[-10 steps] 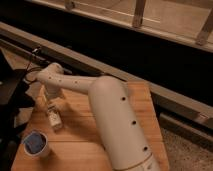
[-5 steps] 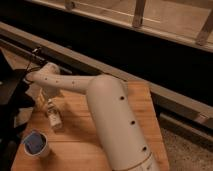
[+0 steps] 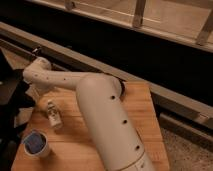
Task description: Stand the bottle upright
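Hand (image 3: 36,93) low over table (image 3: 145,115), spread or closed: cannot tell | bottle (image 3: 53,116) just beside it | cup (image 3: 36,144) near bottle

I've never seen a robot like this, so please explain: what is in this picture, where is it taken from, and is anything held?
The big white tube is the robot's one arm, reaching from lower right across a wooden table to the upper left, where it bends downward. At its end is the gripper, its hand, near the table's left edge, up and left of a small white bottle. Nearer the camera stands a white cup with a blue inside. The single camera looks down along the arm from behind; its mounting is not known. Nothing is held; the bottle seems to sit on the table beside the gripper.
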Robot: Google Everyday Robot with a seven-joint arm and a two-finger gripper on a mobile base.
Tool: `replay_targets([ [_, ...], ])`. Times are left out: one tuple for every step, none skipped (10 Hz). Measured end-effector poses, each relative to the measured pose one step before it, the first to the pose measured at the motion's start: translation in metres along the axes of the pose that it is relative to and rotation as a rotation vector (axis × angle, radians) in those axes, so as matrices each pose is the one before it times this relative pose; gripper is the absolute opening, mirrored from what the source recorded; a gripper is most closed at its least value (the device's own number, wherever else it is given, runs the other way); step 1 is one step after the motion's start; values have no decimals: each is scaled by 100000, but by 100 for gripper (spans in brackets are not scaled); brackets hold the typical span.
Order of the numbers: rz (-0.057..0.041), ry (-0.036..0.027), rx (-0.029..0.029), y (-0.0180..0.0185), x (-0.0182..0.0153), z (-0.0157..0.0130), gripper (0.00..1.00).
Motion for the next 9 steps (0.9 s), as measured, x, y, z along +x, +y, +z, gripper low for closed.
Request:
replay_targets([
  [-261,929,-1118,-43,-20,488,80],
  [-239,1729,-1368,-288,-59,775,80],
  [-159,898,-333,-109,27,305,80],
  [-426,1095,-707,-29,-155,228,80],
  [-480,2043,-885,-53,89,394,80],
  [-259,2600,-988,-382,187,558,80],
  [-209,1239,-510,-272,54,273,80],
  [-616,2423,-630,-392,353,479,80],
  [-625,2052,-1149,-642,562,494,80],
])
